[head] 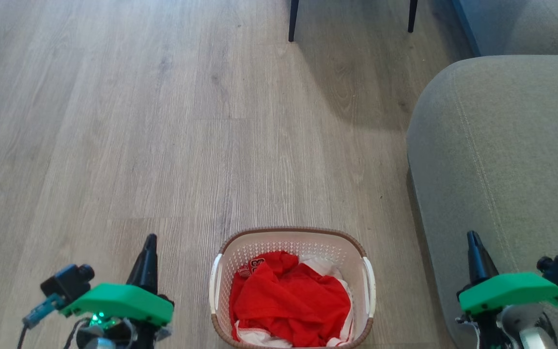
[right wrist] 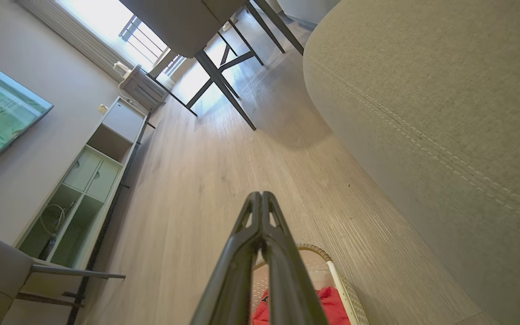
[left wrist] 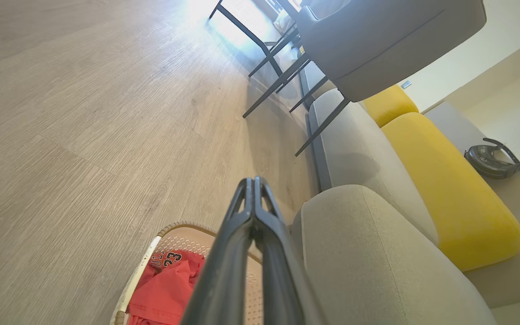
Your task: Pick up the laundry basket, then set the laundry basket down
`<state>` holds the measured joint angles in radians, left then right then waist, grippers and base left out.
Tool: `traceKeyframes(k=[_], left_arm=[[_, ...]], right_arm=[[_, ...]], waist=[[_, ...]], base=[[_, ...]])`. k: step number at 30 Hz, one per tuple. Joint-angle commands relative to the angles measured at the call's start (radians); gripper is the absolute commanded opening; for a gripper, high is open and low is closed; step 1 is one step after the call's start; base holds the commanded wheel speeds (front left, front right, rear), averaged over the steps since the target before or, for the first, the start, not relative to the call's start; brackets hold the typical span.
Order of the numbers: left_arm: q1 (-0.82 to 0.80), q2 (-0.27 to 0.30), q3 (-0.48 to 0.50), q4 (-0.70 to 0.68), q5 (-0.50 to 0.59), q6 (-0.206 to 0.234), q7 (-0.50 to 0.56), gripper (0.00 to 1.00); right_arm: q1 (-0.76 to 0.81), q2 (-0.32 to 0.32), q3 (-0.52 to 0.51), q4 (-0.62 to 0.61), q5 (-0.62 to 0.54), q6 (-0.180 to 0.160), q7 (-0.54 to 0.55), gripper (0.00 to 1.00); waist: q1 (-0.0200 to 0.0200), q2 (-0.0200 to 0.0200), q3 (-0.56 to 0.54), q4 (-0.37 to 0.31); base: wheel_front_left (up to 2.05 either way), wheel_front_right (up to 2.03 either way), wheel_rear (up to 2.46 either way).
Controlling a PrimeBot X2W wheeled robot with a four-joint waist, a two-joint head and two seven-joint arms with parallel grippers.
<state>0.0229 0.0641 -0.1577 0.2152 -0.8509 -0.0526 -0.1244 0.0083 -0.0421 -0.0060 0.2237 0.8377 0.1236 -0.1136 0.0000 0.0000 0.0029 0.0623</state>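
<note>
Wood floor [head: 162,121] takes most of my head view, with the grey sofa [head: 502,155] filling the right side. Laundry basket [head: 303,245] stands on the floor at bottom centre, near the sofa's base, between my two arms, neither touching it. Red garment [head: 288,300] heaped inside over white cloth [head: 325,265]. Left gripper [head: 150,240] well left of the basket, fingers pressed together on nothing. Right gripper [head: 472,237] over the sofa's edge, fingers likewise tip to tip, empty
</note>
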Motion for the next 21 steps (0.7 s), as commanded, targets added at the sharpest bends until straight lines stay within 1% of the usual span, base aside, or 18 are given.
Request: traceKeyframes(k=[1, 21], left_arm=[[-0.055, 0.016, 0.026, -0.026, -0.028, -0.007, 0.004, 0.00], [-0.074, 0.018, 0.079, -0.012, -0.237, -0.026, 0.056, 0.00]], right_arm=[[-0.053, -0.019, -0.001, -0.028, 0.028, 0.003, 0.007, 0.00], [-0.069, -0.022, -0.022, -0.015, 0.235, 0.004, 0.060, 0.00]], waist=[[0.0000, 0.0000, 0.000, -0.001], [0.0000, 0.0000, 0.000, -0.018]], base=[[0.00, 0.00, 0.00], [0.00, 0.00, 0.00]])
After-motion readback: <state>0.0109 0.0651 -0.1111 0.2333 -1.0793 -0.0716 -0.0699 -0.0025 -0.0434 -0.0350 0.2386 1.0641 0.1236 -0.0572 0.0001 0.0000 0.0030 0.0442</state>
